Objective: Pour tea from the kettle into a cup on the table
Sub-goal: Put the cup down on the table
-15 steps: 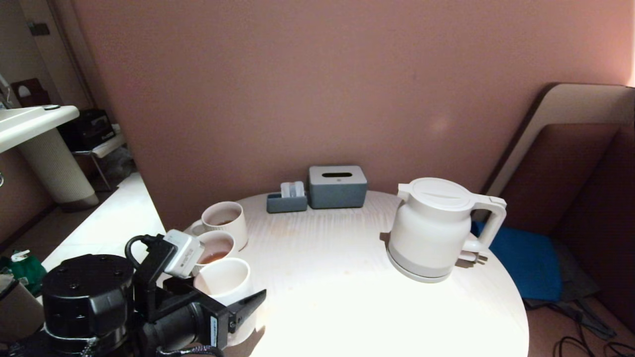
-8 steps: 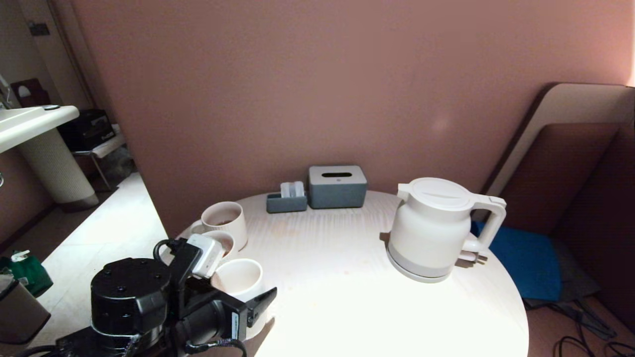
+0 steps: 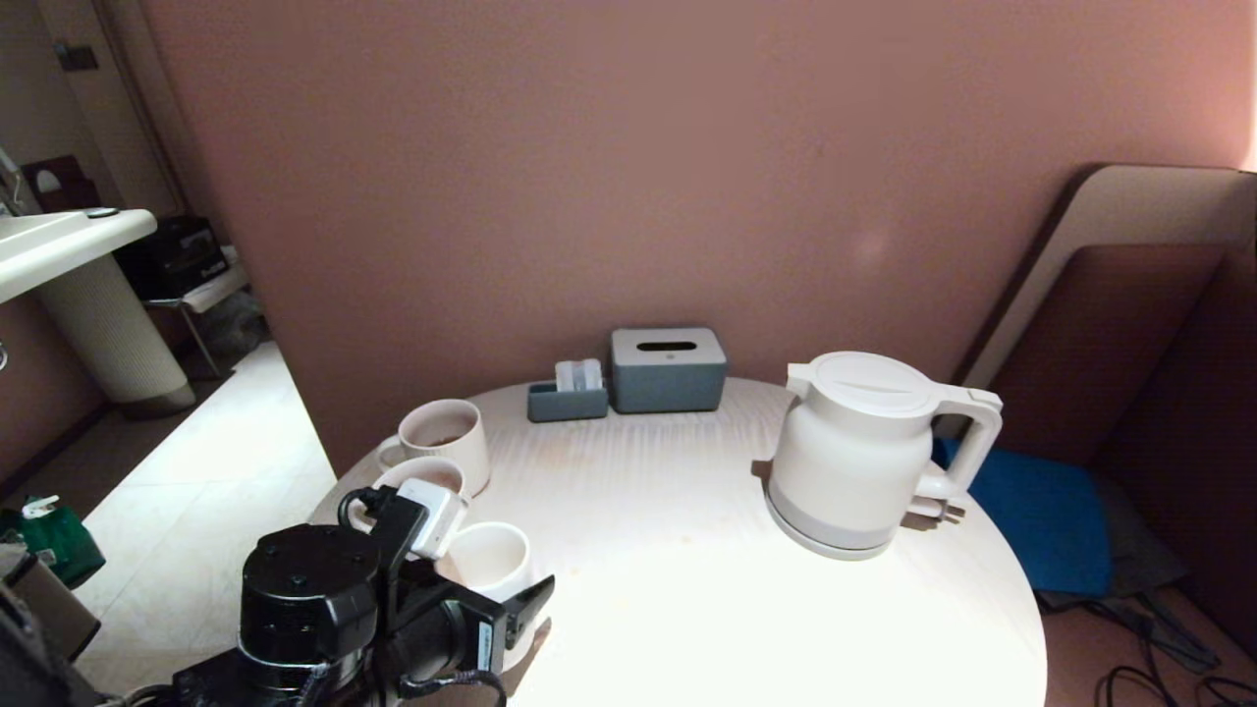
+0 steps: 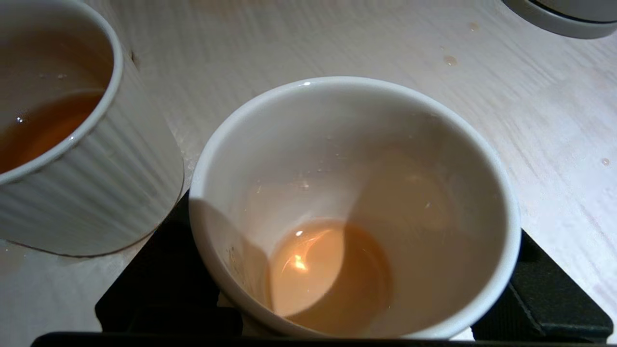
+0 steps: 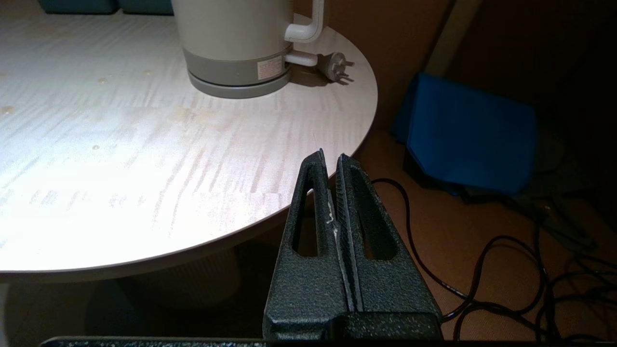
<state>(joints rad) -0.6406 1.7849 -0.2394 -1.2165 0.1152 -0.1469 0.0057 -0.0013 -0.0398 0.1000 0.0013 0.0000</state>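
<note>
Bench [image 3: 687, 550]: round, pale wood grain, a few droplets on it.

Kettle [image 3: 862, 447]: white, lid on, upright near the right edge, handle turned toward that edge. Likely heavy if full, smooth and rigid; best taken by the loop handle.

Cup [image 4: 354, 207]: small, plain, at the left edge, a shallow pool of tea [image 4: 328, 272] in its bottom. Probably light, glazed and slippery, breakable.

Mug [image 4: 62, 144]: ribbed, just beside the cup, part full of tea.

Left gripper [image 3: 491, 599]: jaws set wide around the cup, one on each side; whether they press on it cannot be told.

Right gripper [image 5: 331, 161]: closed, empty, off the bench's near right edge.

Tissue box [image 3: 668, 368]: grey, far edge.
</note>
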